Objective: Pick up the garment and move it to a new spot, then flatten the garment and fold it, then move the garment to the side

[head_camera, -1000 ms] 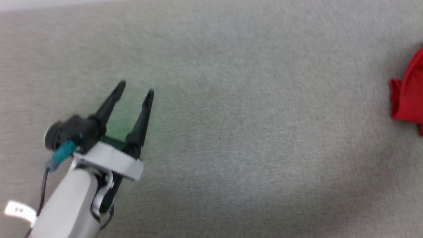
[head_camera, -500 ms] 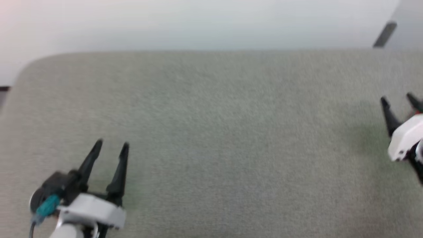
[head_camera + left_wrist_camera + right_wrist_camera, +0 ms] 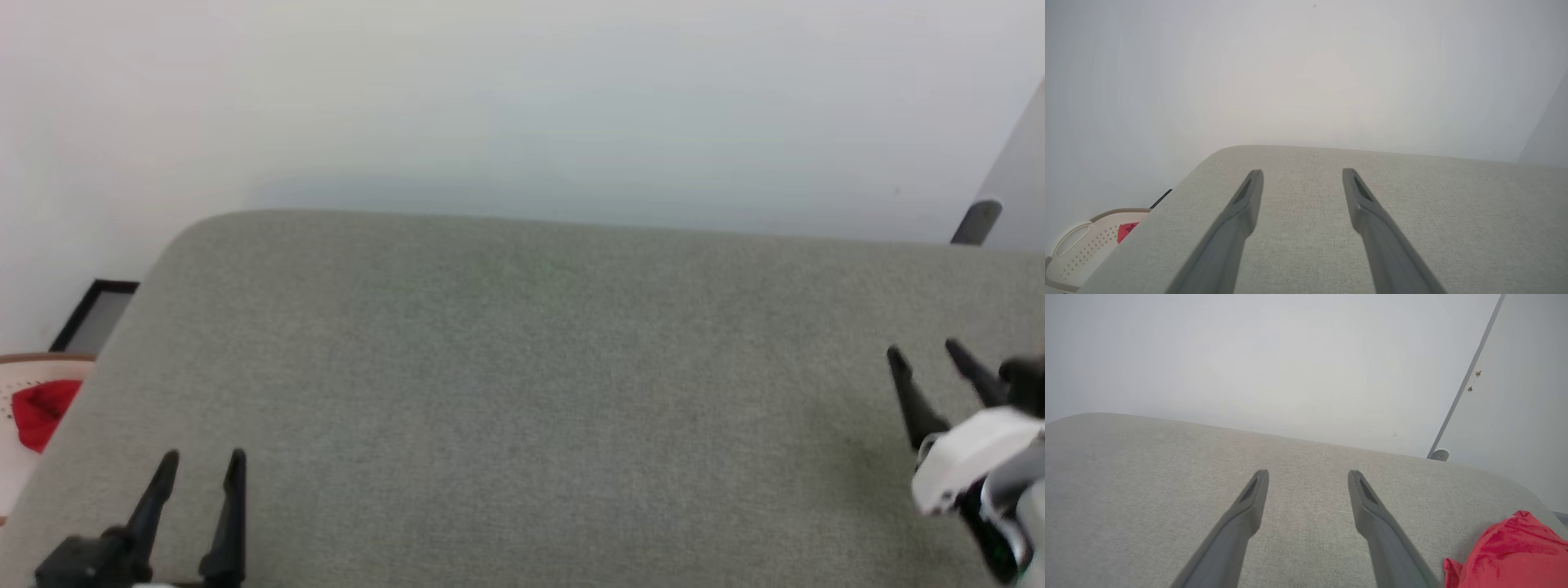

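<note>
The garment (image 3: 1511,551) is a bright red crumpled heap on the grey-green padded surface (image 3: 522,392), at the lower right of the right wrist view, just right of my right fingers. My right gripper (image 3: 922,349) (image 3: 1308,473) is open over the surface's right side with nothing between its fingers. My left gripper (image 3: 204,453) (image 3: 1302,173) is open over the near left part, also with nothing in it. Both point toward the far edge.
A cream perforated basket (image 3: 1081,249) (image 3: 16,457) with a small red cloth (image 3: 41,408) stands beyond the surface's left edge. A black frame (image 3: 98,314) leans by the white wall (image 3: 522,106). A grey door stop (image 3: 1440,454) and a door panel (image 3: 1527,396) are at the right.
The whole head view has shifted, so the camera moved: the wall, the surface's far edge and the basket have come into it. Both grippers stay open.
</note>
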